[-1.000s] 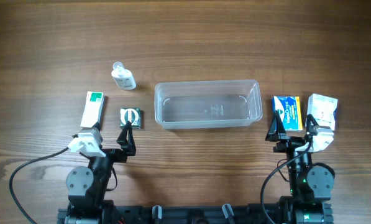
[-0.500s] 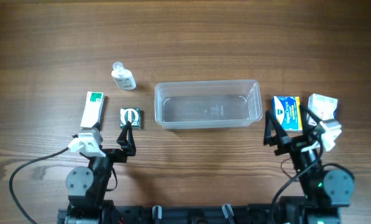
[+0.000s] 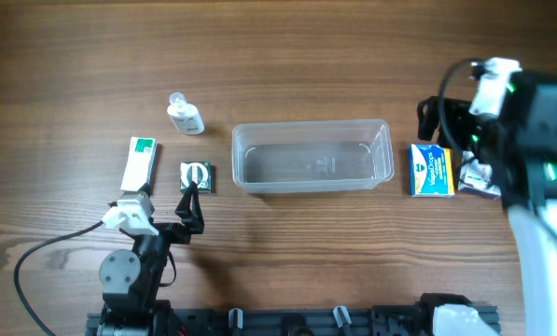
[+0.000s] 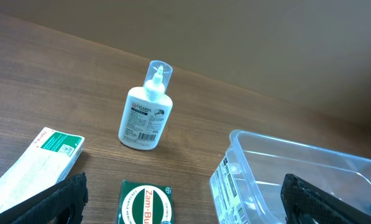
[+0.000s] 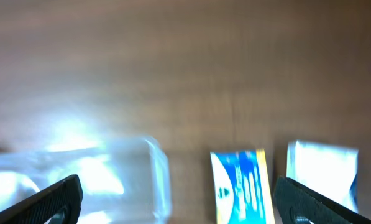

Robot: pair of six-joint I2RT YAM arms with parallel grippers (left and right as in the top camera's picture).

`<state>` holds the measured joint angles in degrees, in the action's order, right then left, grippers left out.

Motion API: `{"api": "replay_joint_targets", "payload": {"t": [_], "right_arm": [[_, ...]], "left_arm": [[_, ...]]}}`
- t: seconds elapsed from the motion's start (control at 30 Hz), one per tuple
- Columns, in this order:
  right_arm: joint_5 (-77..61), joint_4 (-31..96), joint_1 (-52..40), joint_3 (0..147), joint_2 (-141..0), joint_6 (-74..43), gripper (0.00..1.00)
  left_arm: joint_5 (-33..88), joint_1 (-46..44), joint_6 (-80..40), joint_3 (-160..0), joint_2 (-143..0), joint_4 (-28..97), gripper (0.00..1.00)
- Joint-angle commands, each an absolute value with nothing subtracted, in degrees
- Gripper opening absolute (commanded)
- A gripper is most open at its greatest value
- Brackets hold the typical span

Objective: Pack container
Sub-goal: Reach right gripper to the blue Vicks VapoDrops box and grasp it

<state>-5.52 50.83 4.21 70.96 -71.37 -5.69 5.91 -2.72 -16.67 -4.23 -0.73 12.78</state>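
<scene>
Although the right wrist view is blurred, the right pincer point(image 5: 180, 202) appears spread wide, with one finger at each lower corner of that view and nothing between them. It hangs above the table point(image 3: 353, 47) near the right edge and touches nothing.

The left pincer point(image 3: 164, 211) sits low by the near edge, toward the left corner. Its jaws are wide apart and grip nothing. The green box point(image 3: 197, 175) lies just ahead of it, in line with the gap.

The container point(image 3: 312, 157) stands upright at about the middle of the tabletop, with nothing inside.

- Between the container and the right edge: a blue box point(image 3: 432, 170) just beside the container, then a white pack point(image 3: 477, 175) partly hidden by the right arm.
- Toward the left edge: a long box point(image 3: 139, 162) beside the green box.
- Toward the far edge: a bottle point(image 3: 186, 116), lying apart from the rest.
</scene>
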Motion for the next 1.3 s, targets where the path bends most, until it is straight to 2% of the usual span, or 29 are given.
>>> {"api": "replay_joint_targets", "payload": {"t": [0.0, 0.23, 0.63, 0.73, 0.8, 0.93, 1.1, 1.27], "right_arm": [[-5.13, 53.23, 7.25, 70.98, -82.11, -4.23, 1.0], [-4.93, 55.55, 8.27, 70.81, -96.2, 3.07, 0.98], [3.84, 54.28, 8.25, 70.81, -110.52, 0.86, 0.98], [3.86, 54.24, 8.23, 70.76, -113.49, -0.45, 0.91], [3.86, 54.22, 8.23, 70.76, -114.48, -0.64, 0.79], [3.84, 54.7, 8.23, 71.0, -111.79, -1.78, 0.73], [-1.85, 60.49, 7.77, 74.91, -99.85, -3.18, 0.69], [-4.38, 63.46, 0.86, 76.23, -84.09, -4.05, 0.65]], "left_arm": [[6.15, -2.35, -16.95, -3.97, -0.16, 12.62, 1.0], [6.15, -2.33, -16.95, -3.97, -0.16, 12.62, 1.0], [6.15, -2.33, -16.95, -3.97, -0.16, 12.62, 1.0], [6.15, -2.33, -16.95, -3.97, -0.16, 12.62, 1.0], [6.15, -2.33, -16.95, -3.97, -0.16, 12.62, 1.0], [6.15, -2.33, -16.95, -3.97, -0.16, 12.62, 1.0], [6.15, -2.33, -16.95, -3.97, -0.16, 12.62, 1.0], [6.15, -2.33, -16.95, -3.97, -0.16, 12.62, 1.0]]}}
